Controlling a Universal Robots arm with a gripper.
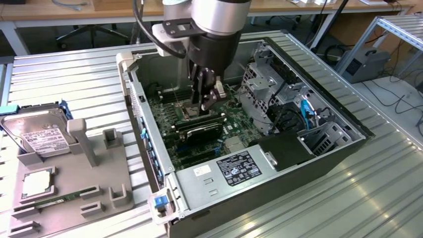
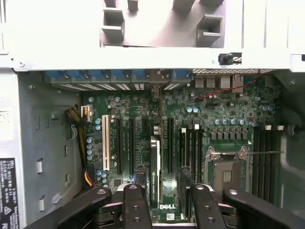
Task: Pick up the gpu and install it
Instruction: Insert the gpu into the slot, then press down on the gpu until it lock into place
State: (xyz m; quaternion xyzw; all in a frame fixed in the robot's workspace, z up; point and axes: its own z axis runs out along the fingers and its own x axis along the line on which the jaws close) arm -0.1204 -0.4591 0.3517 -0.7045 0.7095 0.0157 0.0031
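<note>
Already seated in a slot inside the open case: gpu; claw just above, parted, gripping nothing.

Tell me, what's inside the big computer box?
Inside the case sits a green motherboard with black slots. The gpu stands in one, under the gripper. The arm covers part of the board.

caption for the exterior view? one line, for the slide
Arm's end effector lowered inside the open PC case, just above the gpu on the motherboard; hard drive rests in the fixture outside.
</note>
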